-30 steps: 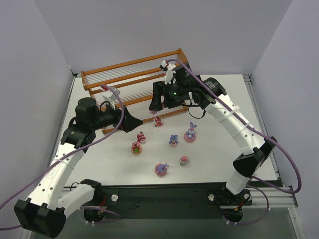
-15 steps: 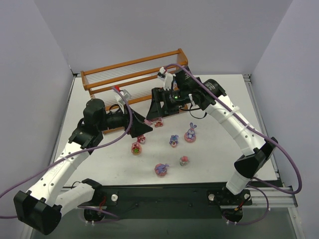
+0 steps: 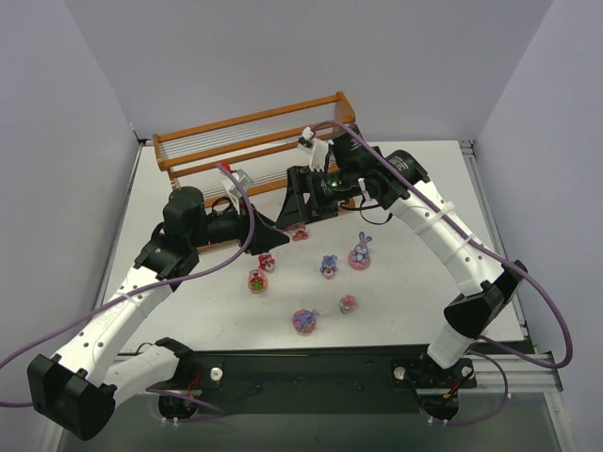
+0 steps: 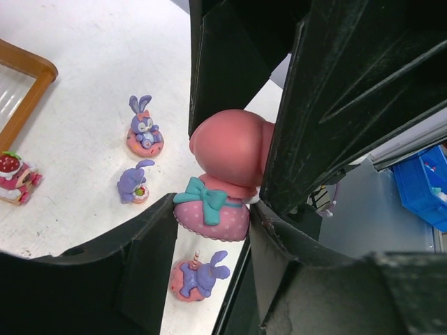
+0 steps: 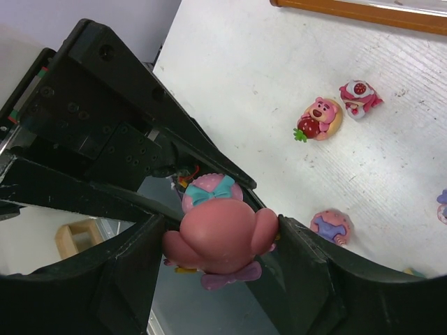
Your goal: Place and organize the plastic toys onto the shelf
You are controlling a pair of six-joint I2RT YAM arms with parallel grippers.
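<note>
We see a white table (image 3: pixel 424 292). At its 11 o'clock part stands the shelf (image 3: pixel 247 119). It has an orange-brown wood frame and thin pale rods, and it steps up like stairs.

The left arm (image 3: pixel 122 311) reaches in from 7 o'clock. The right arm (image 3: pixel 443 240) comes from 5 o'clock and bends over toward the left. Their tips meet near the middle of the table, just in front of the shelf's lowest step.

The left gripper (image 4: pixel 211 209) and the right gripper (image 5: pixel 220 234) both hold one thing, the pink toy (image 4: pixel 230 150). It is up in the air between them, not on the shelf. The left gripper's fingers are clenched on its round dotted base, beside the blue-green bow. The right gripper's fingers are clenched on its round pink head.

The other toys sit on the table, and we place them from the pink toy:
- The strawberry toy (image 3: pixel 300 231) is close by at 3 o'clock.
- The purple bunny toy (image 3: pixel 360 253) stands on a pink base at 4 o'clock.
- The small purple toy (image 3: pixel 329 266) is just beside the bunny, nearer to us.
- The little red toy (image 3: pixel 267 260) is at 6 o'clock.
- The red and green toy (image 3: pixel 256 280) is just past the little red toy.
- The purple toy with a candle (image 3: pixel 304 320) is far off at 5 o'clock.
- The tiny pink toy (image 3: pixel 349 303) is near the candle toy, on its 2 o'clock side.
</note>
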